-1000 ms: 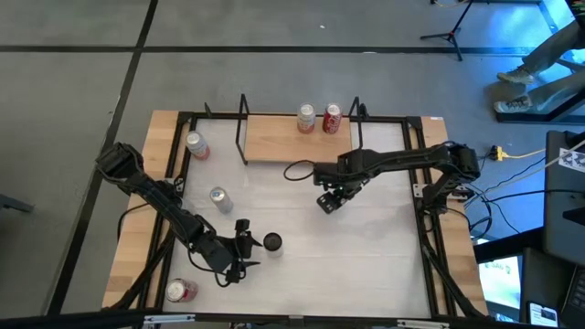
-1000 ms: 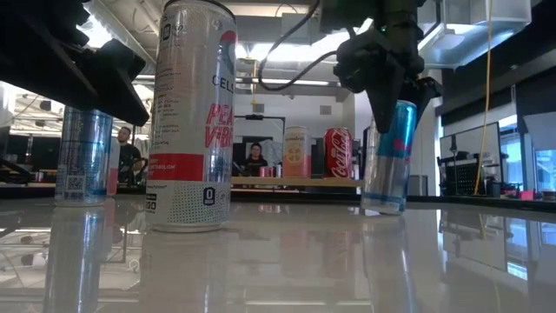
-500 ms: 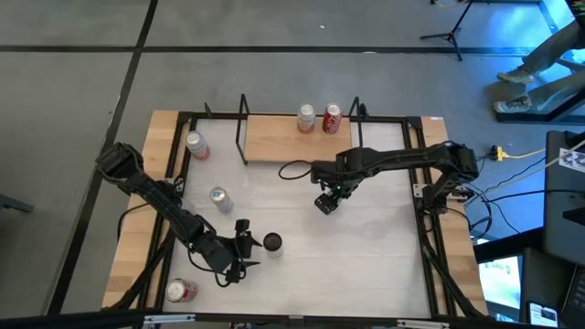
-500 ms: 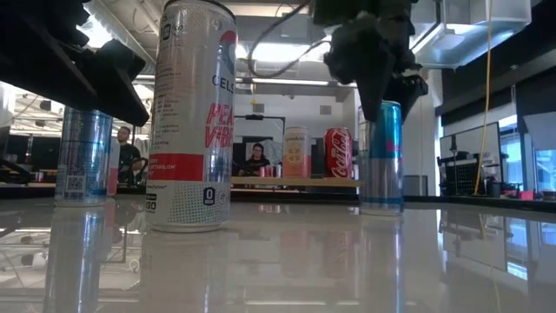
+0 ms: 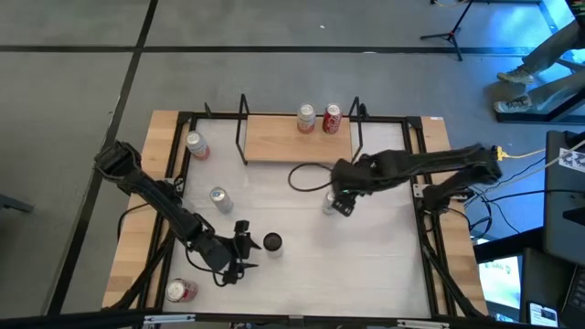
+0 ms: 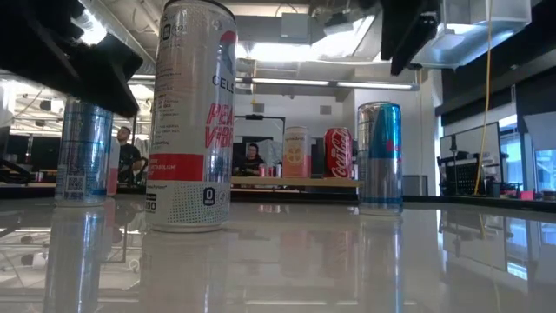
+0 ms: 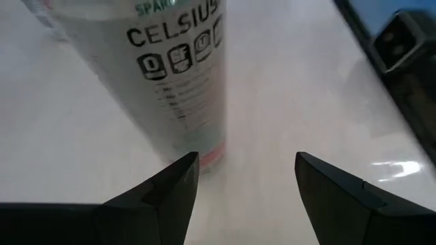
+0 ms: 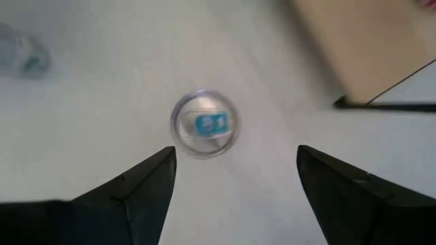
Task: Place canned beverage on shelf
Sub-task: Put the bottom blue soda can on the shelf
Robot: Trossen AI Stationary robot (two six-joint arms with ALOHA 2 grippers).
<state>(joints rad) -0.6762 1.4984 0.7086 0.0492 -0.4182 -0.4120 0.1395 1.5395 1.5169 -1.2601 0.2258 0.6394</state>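
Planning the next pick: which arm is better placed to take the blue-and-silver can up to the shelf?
Right. The right gripper hovers open directly above the blue-and-silver can, close to the shelf. The left gripper sits at the table's near-left, by the Celsius can.

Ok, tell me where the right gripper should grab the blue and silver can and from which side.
Grip the blue and silver can around its upper side wall, coming straight down from above. It stands upright and alone on the table, and the open right gripper hangs over its round top.
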